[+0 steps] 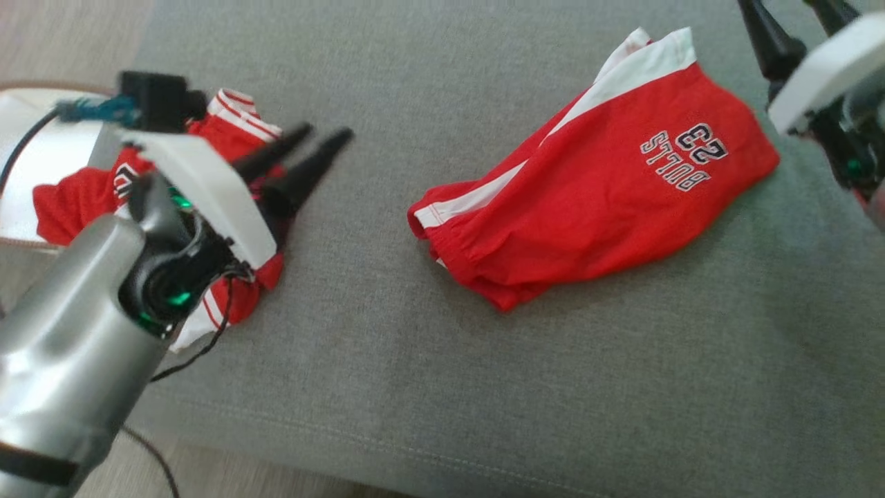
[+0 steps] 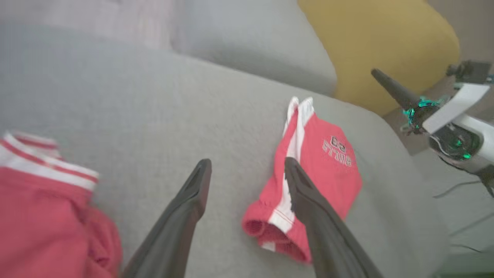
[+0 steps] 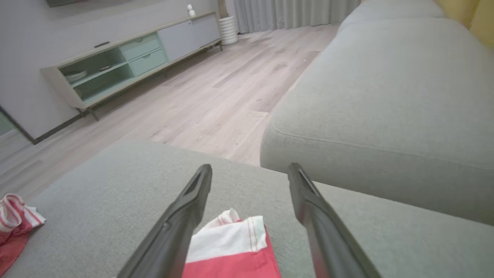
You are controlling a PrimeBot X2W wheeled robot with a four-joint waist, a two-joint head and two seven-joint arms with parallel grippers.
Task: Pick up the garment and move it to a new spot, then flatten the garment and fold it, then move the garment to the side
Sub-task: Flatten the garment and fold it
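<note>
The garment [image 1: 594, 200] is a pair of red shorts with white side panels and "BULLS 23" lettering. It lies folded on the grey sofa seat [image 1: 415, 360], right of centre. My left gripper [image 1: 326, 131] hovers open and empty to its left, fingers pointing toward it. In the left wrist view the garment [image 2: 328, 166] lies just beyond the left gripper [image 2: 247, 162]. My right gripper [image 1: 785, 14] is raised at the top right, past the garment's far end. In the right wrist view the right gripper [image 3: 250, 168] is open and empty above the garment's white edge [image 3: 227, 239].
A pile of other red and white clothes [image 1: 76, 200] lies under my left arm, partly over a white round container [image 1: 41, 145] at the seat's left edge. A yellow cushion [image 2: 386, 50] sits behind the seat. Wooden floor [image 3: 231, 85] and a low cabinet [image 3: 127, 58] lie beyond.
</note>
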